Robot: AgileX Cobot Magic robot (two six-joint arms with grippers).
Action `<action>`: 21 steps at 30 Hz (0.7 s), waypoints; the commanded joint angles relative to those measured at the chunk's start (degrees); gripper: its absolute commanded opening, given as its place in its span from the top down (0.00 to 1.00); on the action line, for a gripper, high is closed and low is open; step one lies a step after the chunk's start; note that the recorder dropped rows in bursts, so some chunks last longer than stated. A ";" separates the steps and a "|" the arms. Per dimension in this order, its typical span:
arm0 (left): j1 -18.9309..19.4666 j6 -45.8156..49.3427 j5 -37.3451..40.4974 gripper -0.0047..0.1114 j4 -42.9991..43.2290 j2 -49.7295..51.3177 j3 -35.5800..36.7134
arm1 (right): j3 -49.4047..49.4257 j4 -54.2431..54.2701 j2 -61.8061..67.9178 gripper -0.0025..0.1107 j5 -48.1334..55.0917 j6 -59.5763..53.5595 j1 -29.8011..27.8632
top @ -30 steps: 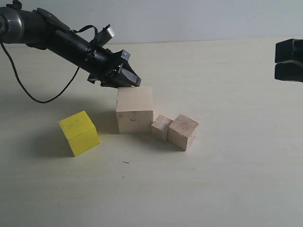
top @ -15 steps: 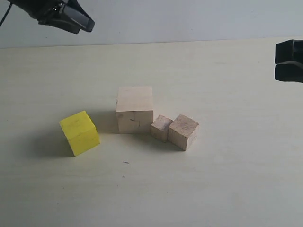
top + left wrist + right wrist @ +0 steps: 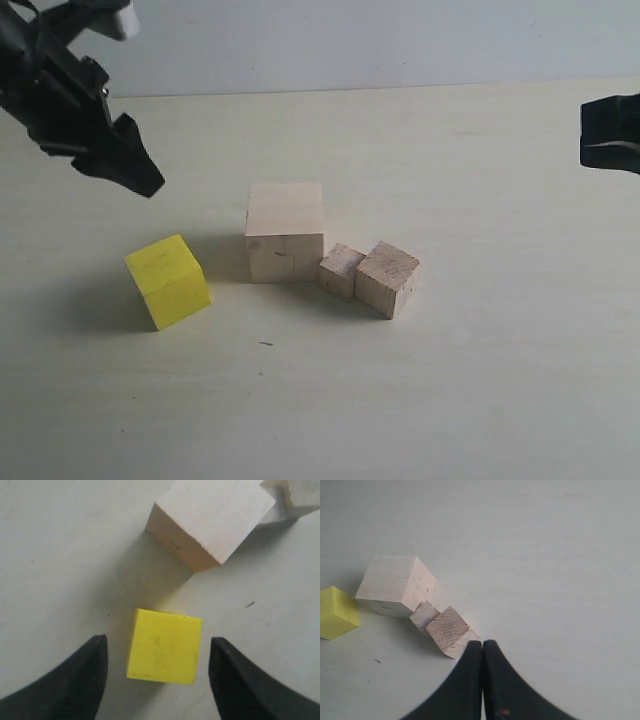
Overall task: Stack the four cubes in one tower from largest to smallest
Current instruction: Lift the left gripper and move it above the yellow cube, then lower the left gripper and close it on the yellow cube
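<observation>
All four cubes stand on the table. The large pale wooden cube [image 3: 285, 230] is in the middle, with the smallest wooden cube [image 3: 341, 270] and the mid-size light-brown cube [image 3: 387, 278] touching at its right. The yellow cube [image 3: 168, 281] sits alone to the left, turned at an angle. My left gripper [image 3: 138, 178] hovers above and behind the yellow cube. In the left wrist view its jaws [image 3: 157, 639] are open, with the yellow cube [image 3: 165, 646] below between them, untouched. My right gripper [image 3: 482, 643] is shut and empty, off at the right edge [image 3: 610, 135].
The pale tabletop [image 3: 480, 380] runs back to a light wall. In the right wrist view the light-brown cube [image 3: 447, 628] lies just beyond the shut fingertips, and the large cube [image 3: 395, 585] and yellow cube [image 3: 336, 612] lie farther off.
My left gripper left the top of the large pale cube, swung up and to the left, then came down over the yellow cube with its jaws wider. The cubes and right arm stayed put.
</observation>
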 commanded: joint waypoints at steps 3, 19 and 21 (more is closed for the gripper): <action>-7.10 0.29 -8.15 0.45 6.32 -0.30 3.01 | -0.45 -0.62 0.13 0.98 -0.77 -1.28 0.30; -9.18 -4.45 -7.45 0.30 12.86 4.66 3.42 | -0.45 -0.49 0.13 0.98 -0.56 -2.73 0.30; -9.18 -4.62 -6.72 0.30 12.86 5.37 3.42 | -0.45 -0.49 0.13 0.98 -0.43 -2.73 0.30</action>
